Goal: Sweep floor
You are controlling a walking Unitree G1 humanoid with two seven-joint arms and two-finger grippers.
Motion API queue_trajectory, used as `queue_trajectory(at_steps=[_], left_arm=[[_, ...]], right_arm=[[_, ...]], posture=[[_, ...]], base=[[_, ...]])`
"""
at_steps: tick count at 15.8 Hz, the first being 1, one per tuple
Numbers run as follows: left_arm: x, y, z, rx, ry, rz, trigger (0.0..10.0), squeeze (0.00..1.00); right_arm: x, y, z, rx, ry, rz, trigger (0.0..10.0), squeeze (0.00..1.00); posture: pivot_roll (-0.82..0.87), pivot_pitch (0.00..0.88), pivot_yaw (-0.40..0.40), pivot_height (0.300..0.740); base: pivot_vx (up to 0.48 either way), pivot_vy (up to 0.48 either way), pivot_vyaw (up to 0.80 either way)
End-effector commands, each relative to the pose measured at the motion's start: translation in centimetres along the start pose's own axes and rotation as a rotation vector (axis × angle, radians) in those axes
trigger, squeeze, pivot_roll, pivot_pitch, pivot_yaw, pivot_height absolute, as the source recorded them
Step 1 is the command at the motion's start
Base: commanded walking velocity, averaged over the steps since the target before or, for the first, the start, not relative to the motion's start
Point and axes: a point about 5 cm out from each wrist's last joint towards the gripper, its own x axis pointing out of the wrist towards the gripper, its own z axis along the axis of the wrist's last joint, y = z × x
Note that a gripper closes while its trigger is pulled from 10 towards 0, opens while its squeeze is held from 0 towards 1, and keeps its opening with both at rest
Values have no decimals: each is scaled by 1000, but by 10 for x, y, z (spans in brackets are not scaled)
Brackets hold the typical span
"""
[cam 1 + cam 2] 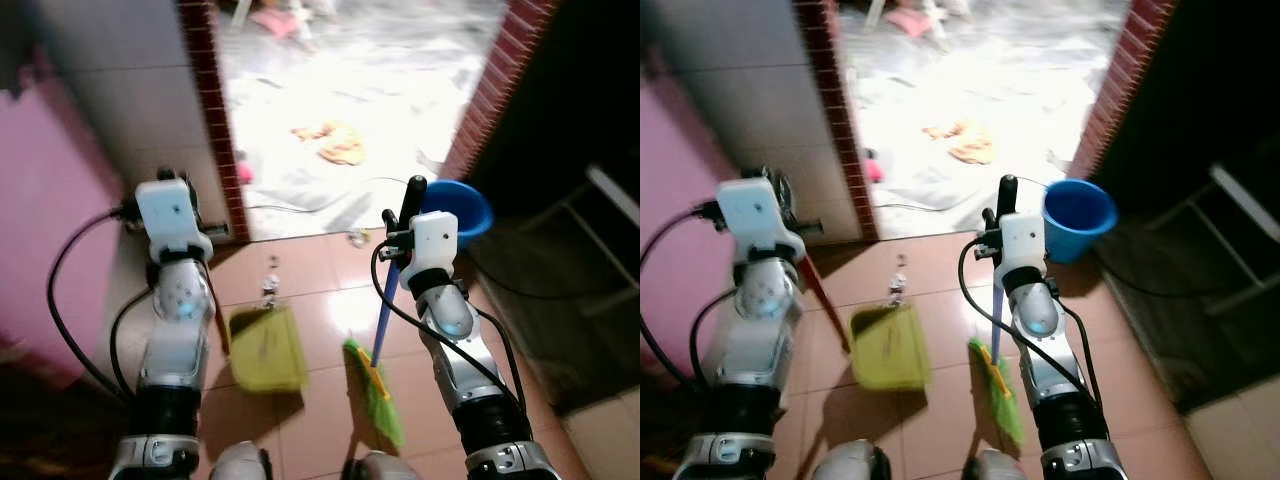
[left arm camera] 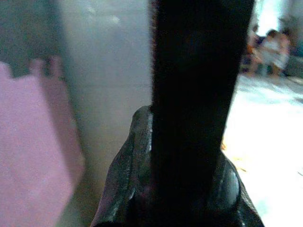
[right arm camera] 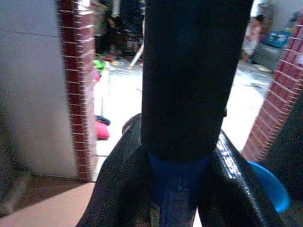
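Terracotta tiled floor (image 1: 320, 290) ahead, small debris (image 1: 270, 285) near doorway. Yellow-green plastic dustpan (image 1: 266, 348) resting on tiles, left gripper (image 1: 168, 183) clenched on its dark handle. Right gripper (image 1: 400, 235) clamped around blue-handled green broom (image 1: 375, 385). Risk: blue plastic bucket (image 1: 462, 208) close beside broom handle; wide stroke likely to knock it.

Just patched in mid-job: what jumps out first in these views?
The right gripper is shut on the broom, whose blue stick slants down to green bristles on the tiled floor before the robot. The left gripper is shut on the dark handle of a yellow-green dustpan resting to the broom's left. Ahead, a brick-edged doorway opens on bright ground, with a blue bucket at its right side.
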Motion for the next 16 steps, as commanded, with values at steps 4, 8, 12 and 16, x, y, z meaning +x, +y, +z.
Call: queue_trajectory(at_steps=[4,8,12,16], left_arm=[[-6,-25,13,-27,-58,-100,10000,0],[-11,-29,9,-34,-35,-90,10000,0],[-10,-26,9,20,-42,-91,10000,0],[-12,-32,9,44,-47,-99,10000,0]], right_arm=[[3,-1,10,-23,-27,19,10000,0],[7,5,13,-7,-37,40,10000,0],[7,4,14,-13,-43,41,10000,0],[8,10,18,-36,-66,80,10000,0]], posture=[[-18,54,-48,731],[-12,57,-55,731],[-14,62,-46,731],[-9,52,-42,731]], base=[[466,0,-389],[480,0,0],[471,0,0],[468,0,384]])
